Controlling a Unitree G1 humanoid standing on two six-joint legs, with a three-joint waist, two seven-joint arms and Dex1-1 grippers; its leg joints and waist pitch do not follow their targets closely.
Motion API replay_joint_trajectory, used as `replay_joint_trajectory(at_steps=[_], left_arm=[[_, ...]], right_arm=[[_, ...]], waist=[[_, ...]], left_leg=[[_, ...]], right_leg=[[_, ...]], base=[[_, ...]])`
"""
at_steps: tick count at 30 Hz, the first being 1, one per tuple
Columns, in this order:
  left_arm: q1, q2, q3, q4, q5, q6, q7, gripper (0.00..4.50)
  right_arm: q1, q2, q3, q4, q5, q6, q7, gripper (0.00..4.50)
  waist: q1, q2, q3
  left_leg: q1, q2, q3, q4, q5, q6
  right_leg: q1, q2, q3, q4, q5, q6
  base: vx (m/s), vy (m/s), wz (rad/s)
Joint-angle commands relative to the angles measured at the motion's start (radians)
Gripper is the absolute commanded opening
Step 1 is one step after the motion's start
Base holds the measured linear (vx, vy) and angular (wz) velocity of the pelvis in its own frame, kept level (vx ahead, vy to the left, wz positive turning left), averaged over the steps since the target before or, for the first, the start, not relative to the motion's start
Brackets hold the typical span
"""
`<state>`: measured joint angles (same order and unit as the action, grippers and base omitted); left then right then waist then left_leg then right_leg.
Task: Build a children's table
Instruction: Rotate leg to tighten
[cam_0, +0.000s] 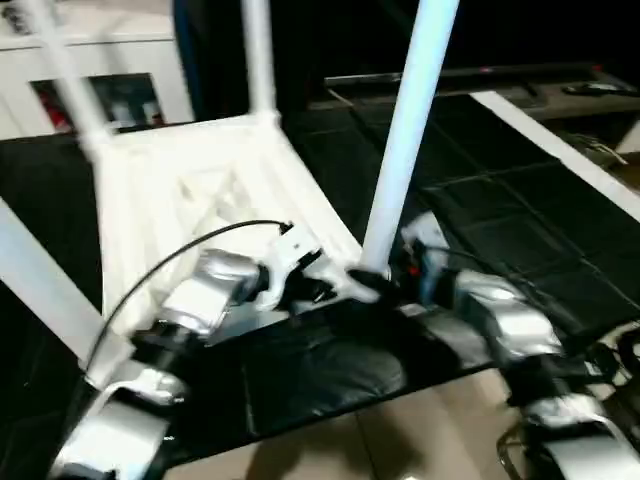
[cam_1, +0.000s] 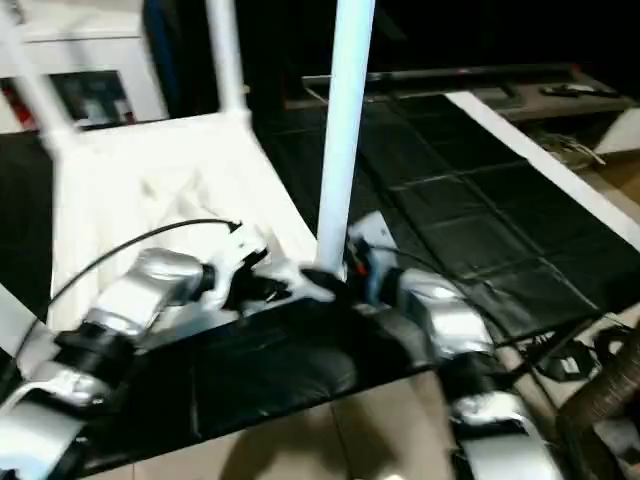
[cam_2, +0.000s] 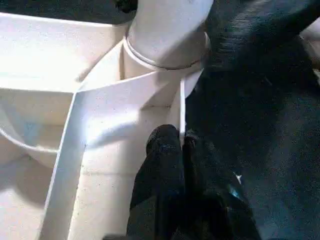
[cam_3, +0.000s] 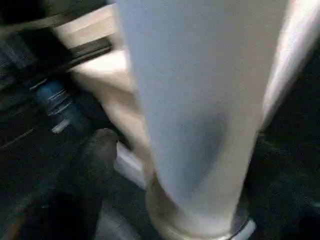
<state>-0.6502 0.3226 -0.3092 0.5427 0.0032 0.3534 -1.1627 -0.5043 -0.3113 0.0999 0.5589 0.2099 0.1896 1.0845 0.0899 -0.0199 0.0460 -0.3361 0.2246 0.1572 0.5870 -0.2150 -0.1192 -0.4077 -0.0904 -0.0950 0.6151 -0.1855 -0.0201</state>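
From the head, your two eye views looked forward and down over the silver forearms (cam_0: 210, 290) at the overturned white plastic ribbed tabletop (cam_0: 190, 190) on the black-covered work table (cam_0: 480, 230). Both shared the upright white tubular leg (cam_0: 405, 140), which sat right of centre in the left eye and at centre in the right eye. Your left wrist camera sat very close, looking along its black fingers (cam_2: 165, 170) at the tabletop's rim (cam_2: 181, 107) and the round corner socket (cam_2: 165, 45). Your right wrist camera looked at that same leg (cam_3: 200, 115) from just beside it, near its base.
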Motion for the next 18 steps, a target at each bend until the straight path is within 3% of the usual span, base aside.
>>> replay_joint_trajectory(at_steps=[1, 4, 9, 11, 12, 15, 18], left_arm=[[0.008, 0.008, -0.049, -0.028, -0.005, -0.037, -0.110, 0.00], [0.024, 0.071, -0.098, -0.083, -0.028, -0.058, -0.272, 0.00], [0.018, 0.093, -0.135, -0.097, -0.028, -0.090, -0.343, 0.00], [0.010, 0.100, -0.152, -0.089, -0.017, -0.115, -0.360, 0.00], [0.007, 0.103, -0.160, -0.087, -0.012, -0.124, -0.368, 0.00], [0.005, 0.109, -0.175, -0.090, 0.000, -0.147, -0.397, 0.00], [0.001, 0.108, -0.182, -0.087, 0.007, -0.159, -0.404, 0.00]], right_arm=[[0.008, -0.035, 0.019, -0.054, 0.019, 0.009, 0.096, 4.19], [0.007, -0.089, 0.032, -0.107, 0.053, 0.026, 0.227, 4.19], [-0.013, -0.119, 0.048, -0.100, 0.056, -0.001, 0.296, 4.19], [-0.021, -0.129, 0.060, -0.095, 0.055, 0.001, 0.327, 4.19], [-0.024, -0.134, 0.067, -0.093, 0.054, 0.004, 0.342, 3.84], [-0.031, -0.142, 0.085, -0.095, 0.051, 0.012, 0.383, 3.80], [-0.033, -0.139, 0.100, -0.092, 0.046, 0.004, 0.408, 3.43]], waist=[[-0.003, 0.006, -0.064], [-0.001, 0.007, -0.063], [0.014, 0.009, -0.063], [0.017, 0.006, -0.063], [0.017, 0.006, -0.063], [0.018, 0.006, -0.065], [0.018, 0.006, -0.065]], left_leg=[[-0.008, 0.004, 0.016, -0.061, -0.064, 0.100], [-0.009, 0.006, 0.018, -0.061, -0.058, 0.101], [-0.005, 0.009, 0.021, -0.061, -0.072, 0.088], [-0.006, 0.008, 0.021, -0.062, -0.086, 0.079], [-0.005, 0.009, 0.021, -0.062, -0.090, 0.077], [-0.004, 0.009, 0.021, -0.061, -0.091, 0.072], [-0.009, 0.008, 0.020, -0.061, -0.082, 0.071]], right_leg=[[0.070, -0.045, 0.051, -0.058, -0.047, -0.265], [0.068, -0.043, 0.050, -0.055, -0.033, -0.272], [0.063, -0.046, 0.050, -0.054, -0.045, -0.288], [0.065, -0.047, 0.049, -0.056, -0.073, -0.277], [0.064, -0.047, 0.050, -0.057, -0.078, -0.274], [0.064, -0.046, 0.051, -0.054, -0.060, -0.276], [0.066, -0.047, 0.050, -0.054, -0.066, -0.267]], base=[[0.000, 0.000, 0.00], [0.000, 0.000, 0.00], [0.000, 0.000, 0.00], [0.000, 0.000, 0.00], [0.000, 0.000, 0.00], [0.000, 0.000, 0.00], [0.000, 0.000, 0.00]])
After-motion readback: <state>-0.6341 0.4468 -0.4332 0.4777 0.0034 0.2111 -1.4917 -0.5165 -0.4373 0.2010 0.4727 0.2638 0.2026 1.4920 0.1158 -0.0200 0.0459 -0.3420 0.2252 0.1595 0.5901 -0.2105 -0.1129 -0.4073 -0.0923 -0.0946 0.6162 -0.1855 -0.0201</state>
